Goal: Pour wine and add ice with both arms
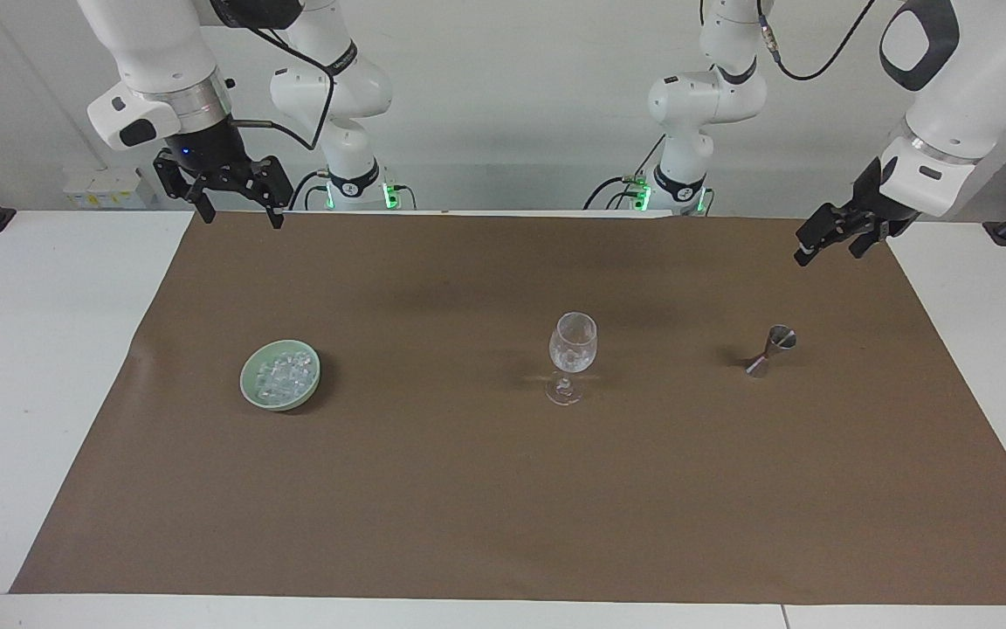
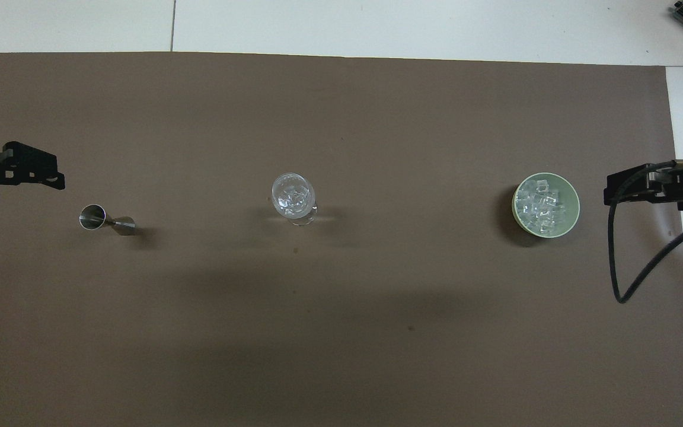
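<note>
Ice [image 1: 283, 376] [image 2: 540, 204] fills a pale green bowl [image 1: 250, 386] [image 2: 574, 207] on the brown mat toward the right arm's end. A clear stemmed glass [image 1: 573, 345] [image 2: 293, 196] stands mid-table with a few cubes inside. A small steel jigger [image 1: 769, 351] [image 2: 104, 219] stands toward the left arm's end. The wine is out of view. My right gripper [image 1: 239, 218] [image 2: 638, 190] hangs open and empty over the mat's end, apart from the bowl. My left gripper [image 1: 826, 249] [image 2: 21, 188] hangs open and empty over the mat's edge, close to the jigger.
The brown mat [image 1: 503, 489] covers most of the white table [image 1: 31, 349]. A black cable [image 2: 626, 279] loops down from the right wrist over the mat's end beside the bowl.
</note>
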Controlling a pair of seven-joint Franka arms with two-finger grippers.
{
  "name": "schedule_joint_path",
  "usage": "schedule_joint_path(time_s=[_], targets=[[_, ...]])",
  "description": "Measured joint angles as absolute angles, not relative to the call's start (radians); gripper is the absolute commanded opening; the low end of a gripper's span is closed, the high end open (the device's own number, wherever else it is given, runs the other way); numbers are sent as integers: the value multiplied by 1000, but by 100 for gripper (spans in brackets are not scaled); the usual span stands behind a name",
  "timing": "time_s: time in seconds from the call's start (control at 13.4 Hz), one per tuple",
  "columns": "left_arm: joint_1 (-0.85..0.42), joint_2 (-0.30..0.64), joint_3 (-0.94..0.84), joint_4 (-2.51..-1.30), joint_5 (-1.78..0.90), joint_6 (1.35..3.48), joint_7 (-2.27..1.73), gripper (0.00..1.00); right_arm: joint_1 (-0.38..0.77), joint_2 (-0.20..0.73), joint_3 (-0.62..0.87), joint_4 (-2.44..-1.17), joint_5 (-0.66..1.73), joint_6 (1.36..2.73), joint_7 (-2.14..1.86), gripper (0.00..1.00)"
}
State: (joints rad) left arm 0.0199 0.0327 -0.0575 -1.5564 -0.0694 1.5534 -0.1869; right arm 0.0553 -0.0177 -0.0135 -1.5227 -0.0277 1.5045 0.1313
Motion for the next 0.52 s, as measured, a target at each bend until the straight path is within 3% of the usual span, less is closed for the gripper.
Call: schedule_joint_path(time_s=[0.52], targets=[[17,33,-55,-1555,-65,1550,-112,100,60,-18,-13,-1523,-27,1513,131,100]])
